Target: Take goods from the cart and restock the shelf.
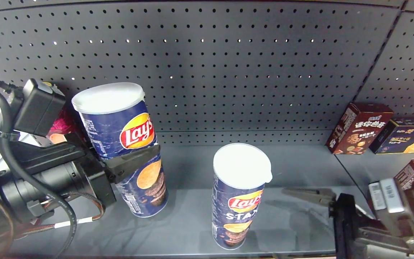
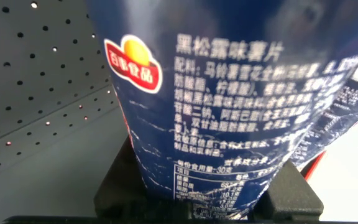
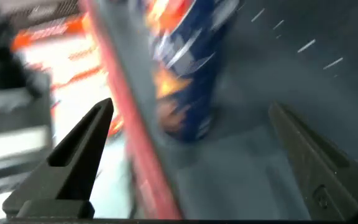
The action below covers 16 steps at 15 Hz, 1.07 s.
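A blue chips can [image 1: 120,144] with a white lid leans at the left of the grey shelf [image 1: 293,169]. My left gripper [image 1: 128,156] is shut on its middle. Its base is at the shelf board; whether it touches I cannot tell. In the left wrist view the same can [image 2: 229,93] is close up above the left gripper [image 2: 210,193]. A second chips can [image 1: 237,194] stands upright mid-shelf near the front edge. My right gripper [image 1: 311,203] is open to the right of it, holding nothing. The right wrist view shows the right gripper [image 3: 188,121] spread wide, facing that can [image 3: 188,74].
A perforated grey back panel [image 1: 228,72] closes the shelf behind. Brown cookie boxes [image 1: 359,127] and a dark blue box [image 1: 404,136] stand at the back right, another brown box [image 1: 413,172] nearer. A pink package [image 1: 61,126] lies behind my left arm. The shelf's red front edge [image 3: 135,143] runs below.
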Motion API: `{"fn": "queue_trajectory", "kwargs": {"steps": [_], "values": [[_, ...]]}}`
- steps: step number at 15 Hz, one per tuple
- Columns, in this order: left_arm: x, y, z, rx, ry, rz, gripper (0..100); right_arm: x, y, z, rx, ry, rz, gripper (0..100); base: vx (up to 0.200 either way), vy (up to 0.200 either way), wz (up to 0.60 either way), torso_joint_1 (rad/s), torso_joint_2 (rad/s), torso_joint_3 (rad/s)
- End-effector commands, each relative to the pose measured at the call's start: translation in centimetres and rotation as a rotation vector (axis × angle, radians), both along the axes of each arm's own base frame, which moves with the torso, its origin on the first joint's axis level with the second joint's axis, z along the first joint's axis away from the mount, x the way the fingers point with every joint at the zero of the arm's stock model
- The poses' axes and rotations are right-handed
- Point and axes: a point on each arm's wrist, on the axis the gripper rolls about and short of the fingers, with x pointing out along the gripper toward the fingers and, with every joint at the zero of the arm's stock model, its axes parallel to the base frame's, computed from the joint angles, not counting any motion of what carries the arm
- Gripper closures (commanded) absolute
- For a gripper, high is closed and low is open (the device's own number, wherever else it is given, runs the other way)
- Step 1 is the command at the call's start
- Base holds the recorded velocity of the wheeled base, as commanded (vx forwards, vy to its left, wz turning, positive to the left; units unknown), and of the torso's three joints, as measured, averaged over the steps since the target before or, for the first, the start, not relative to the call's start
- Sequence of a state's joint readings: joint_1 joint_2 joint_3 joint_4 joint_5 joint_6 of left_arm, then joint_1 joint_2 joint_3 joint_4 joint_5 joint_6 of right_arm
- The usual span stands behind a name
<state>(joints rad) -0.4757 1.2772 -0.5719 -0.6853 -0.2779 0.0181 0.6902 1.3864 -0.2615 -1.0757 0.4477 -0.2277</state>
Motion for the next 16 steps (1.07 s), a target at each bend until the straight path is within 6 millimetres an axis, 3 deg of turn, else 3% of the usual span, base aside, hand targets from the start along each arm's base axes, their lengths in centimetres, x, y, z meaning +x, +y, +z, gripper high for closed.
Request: {"fn": "queue_trajectory", "kwargs": {"steps": [1, 5, 8, 9, 10, 13, 16], "values": [[-0.2, 0.1, -0.1, 0.002, 0.002, -0.001, 100, -1.3, -2.9, 3.8, 0.119, -0.159, -0.090, 0, 0.000, 0.000, 0.00, 0.000, 0.00, 0.000], [-0.6, 0.2, 0.2, -0.007, -0.010, -0.006, 100, -4.7, -6.0, 4.6, 0.159, -0.194, -0.291, 0, 0.000, 0.000, 0.00, 0.000, 0.00, 0.000], [-0.8, 0.2, 0.3, -0.011, -0.018, -0.009, 100, -8.5, -8.8, 2.7, 0.113, -0.137, -0.392, 0, 0.000, 0.000, 0.00, 0.000, 0.00, 0.000], [-0.8, 0.2, 0.3, -0.011, -0.018, -0.009, 100, -8.5, -8.8, 2.7, 0.113, -0.137, -0.392, 0, 0.000, 0.000, 0.00, 0.000, 0.00, 0.000], [-1.0, 0.4, 0.5, -0.014, -0.025, -0.009, 100, -11.1, -10.8, 0.9, 0.045, -0.106, -0.517, 0, 0.000, 0.000, 0.00, 0.000, 0.00, 0.000], [-1.0, 0.3, 0.4, -0.012, -0.021, -0.013, 100, -15.2, -13.8, -3.1, -0.061, -0.065, -0.625, 0, 0.000, 0.000, 0.00, 0.000, 0.00, 0.000], [-1.0, 0.2, 0.4, -0.012, -0.021, -0.019, 100, -17.5, -14.7, -5.9, -0.036, -0.031, -0.730, 0, 0.000, 0.000, 0.00, 0.000, 0.00, 0.000]]}}
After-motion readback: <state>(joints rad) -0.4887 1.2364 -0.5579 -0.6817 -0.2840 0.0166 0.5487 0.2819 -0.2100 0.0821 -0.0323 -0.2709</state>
